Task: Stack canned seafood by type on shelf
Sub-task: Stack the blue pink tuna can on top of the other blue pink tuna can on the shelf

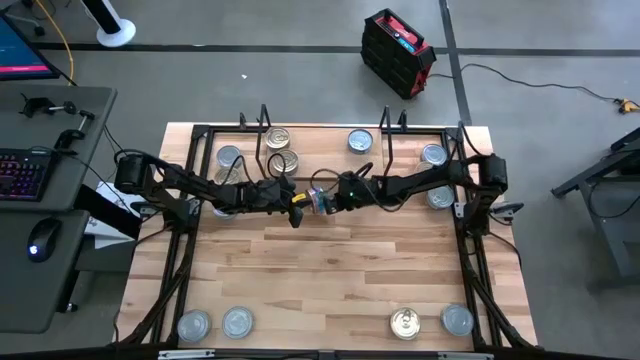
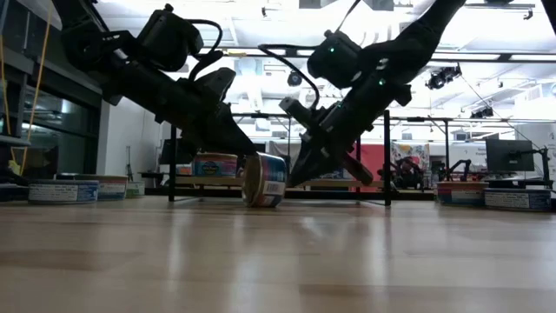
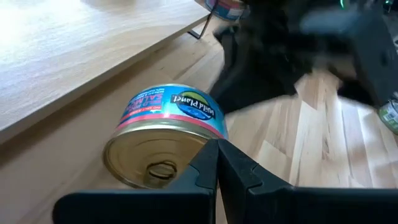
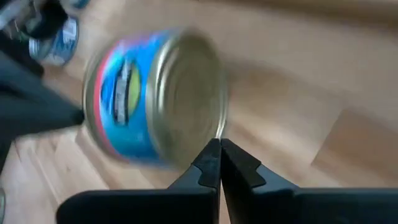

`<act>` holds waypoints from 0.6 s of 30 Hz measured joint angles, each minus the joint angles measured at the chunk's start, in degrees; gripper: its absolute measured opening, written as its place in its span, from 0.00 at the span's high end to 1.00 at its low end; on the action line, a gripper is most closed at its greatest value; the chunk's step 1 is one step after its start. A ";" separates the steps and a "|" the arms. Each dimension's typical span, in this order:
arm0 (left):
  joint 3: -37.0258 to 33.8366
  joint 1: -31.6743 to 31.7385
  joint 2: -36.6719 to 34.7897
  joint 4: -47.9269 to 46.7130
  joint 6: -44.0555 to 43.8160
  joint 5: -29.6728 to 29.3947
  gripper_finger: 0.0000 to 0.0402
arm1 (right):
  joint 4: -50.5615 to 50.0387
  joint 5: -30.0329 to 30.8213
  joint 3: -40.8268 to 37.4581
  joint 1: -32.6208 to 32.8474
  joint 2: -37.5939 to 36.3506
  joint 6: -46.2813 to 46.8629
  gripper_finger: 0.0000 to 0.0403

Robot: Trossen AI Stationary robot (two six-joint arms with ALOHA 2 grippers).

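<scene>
A blue-labelled tin with gold ends (image 1: 318, 198) stands on its edge on the tabletop, in front of the shelf (image 1: 325, 150). The low view shows the tin (image 2: 265, 180) tilted on its rim. My left gripper (image 1: 297, 207) is shut, its tips at the tin's left. My right gripper (image 1: 336, 199) is shut too, coming from the right. In the left wrist view the tin (image 3: 163, 142) shows its gold pull-tab end. In the right wrist view the tin (image 4: 155, 96) is blurred, plain end toward me. Two gold tins (image 1: 280, 148) and a silver tin (image 1: 361, 141) lie on the shelf. My left gripper (image 3: 216, 152) has its shut fingertips near the upper rim of the tin's pull-tab end, slanting down from the table's left. My right gripper (image 4: 219, 149) has its shut tips at the lower rim of the tin's plain gold end (image 4: 214, 127), slanting down from the right; whether they touch, I cannot tell.
Silver tins lie flat at the table's far left (image 1: 229, 157) and far right (image 1: 433, 155), (image 1: 440, 197). Along the near edge are two silver tins (image 1: 215, 323), a gold one (image 1: 405, 323) and another silver one (image 1: 457, 319). The shelf's black wire uprights (image 2: 387, 156) stand close behind the grippers.
</scene>
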 joint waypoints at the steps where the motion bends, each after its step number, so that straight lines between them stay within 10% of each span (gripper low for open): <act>1: 0.00 0.00 0.00 -0.01 -0.03 -0.03 1.00 | 0.67 0.20 0.00 0.56 0.37 0.33 1.00; 18: 8.53 -1.53 9.36 -0.13 0.33 0.04 1.00 | 4.17 2.68 0.31 5.09 2.17 4.40 1.00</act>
